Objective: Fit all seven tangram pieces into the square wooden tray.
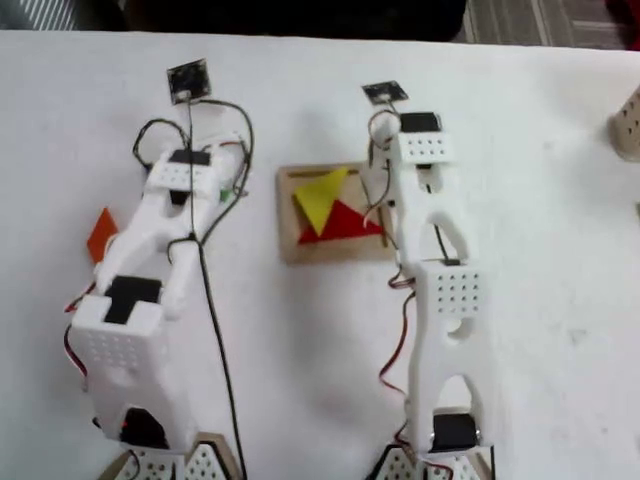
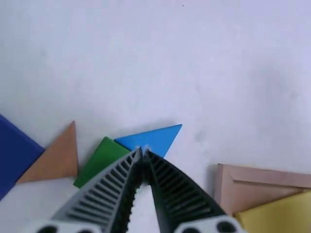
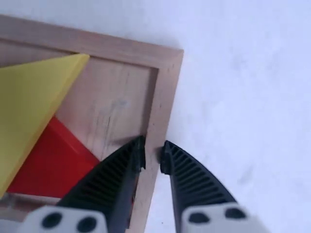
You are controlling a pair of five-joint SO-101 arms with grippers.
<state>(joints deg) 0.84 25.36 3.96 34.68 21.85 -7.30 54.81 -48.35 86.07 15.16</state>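
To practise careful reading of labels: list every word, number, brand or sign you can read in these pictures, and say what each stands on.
No text can be read.
The yellow triangle, the blue triangle and the wooden tray are plain and carry no print.
The small dark boards at the arms' far ends: any marking on them is too small to read.

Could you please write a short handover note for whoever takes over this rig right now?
Left gripper: shut, tips at the light blue triangle on the table.
Right gripper: shut on the side wall of the wooden tray.
Done: yellow triangle and red triangle lie in the tray.
To do: light blue triangle, green piece, orange triangle and dark blue piece, all loose by the left gripper.
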